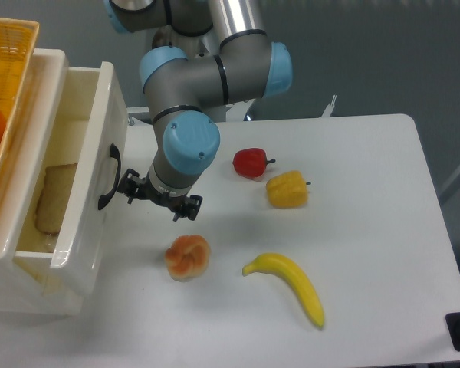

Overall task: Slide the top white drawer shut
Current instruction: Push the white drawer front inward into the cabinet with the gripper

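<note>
From the fixed camera, the glossy cream-white plastic top drawer (80, 184) juts partly out of its cabinet at the bench's (368, 230) left edge, a bread slice (50, 199) inside. The tool (155, 198) sits against the black curved handle (107, 178), placed to push (its fingers are parted).

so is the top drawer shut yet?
No, partly open. The top white drawer juts out from the cabinet, its inside and a bread slice showing. The gripper is at its front panel.
</note>
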{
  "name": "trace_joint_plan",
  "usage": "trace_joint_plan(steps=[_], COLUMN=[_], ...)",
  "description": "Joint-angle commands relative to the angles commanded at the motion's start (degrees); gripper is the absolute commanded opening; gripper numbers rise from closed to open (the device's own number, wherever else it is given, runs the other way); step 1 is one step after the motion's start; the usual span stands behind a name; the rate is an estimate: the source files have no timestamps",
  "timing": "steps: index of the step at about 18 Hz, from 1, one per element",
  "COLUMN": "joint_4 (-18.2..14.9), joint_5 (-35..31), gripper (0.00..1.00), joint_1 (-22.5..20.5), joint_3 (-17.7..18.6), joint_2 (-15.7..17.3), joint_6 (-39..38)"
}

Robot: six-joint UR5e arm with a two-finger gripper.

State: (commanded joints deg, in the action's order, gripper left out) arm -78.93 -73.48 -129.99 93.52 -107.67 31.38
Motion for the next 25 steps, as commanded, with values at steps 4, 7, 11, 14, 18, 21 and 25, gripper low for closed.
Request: trace_joint_plan(steps=[4, 7, 11, 14, 18, 21, 25], joint_4=[0.00, -0.09, 0.00, 0.00, 0.00, 0.00, 0.00], joint_5=[0.35, 0.35, 0.35, 0.35, 0.35, 0.53, 0.62], gripper=[1.00, 1.00, 1.00, 1.00, 1.00, 1.00, 1.00], joint_1=[0.79, 1.41, 1.93, 2.37, 2.99, 3.25, 3.78], joint_3=[0.00, 0.00, 0.00, 0.00, 0.00, -0.09, -0.09], joint_2=[0.09, 0.09, 0.09, 0.09, 0.09, 0.18, 0.18], joint_6=[-0.70, -1.32, -1.76, -2.28, -2.64, -3.25, -3.60])
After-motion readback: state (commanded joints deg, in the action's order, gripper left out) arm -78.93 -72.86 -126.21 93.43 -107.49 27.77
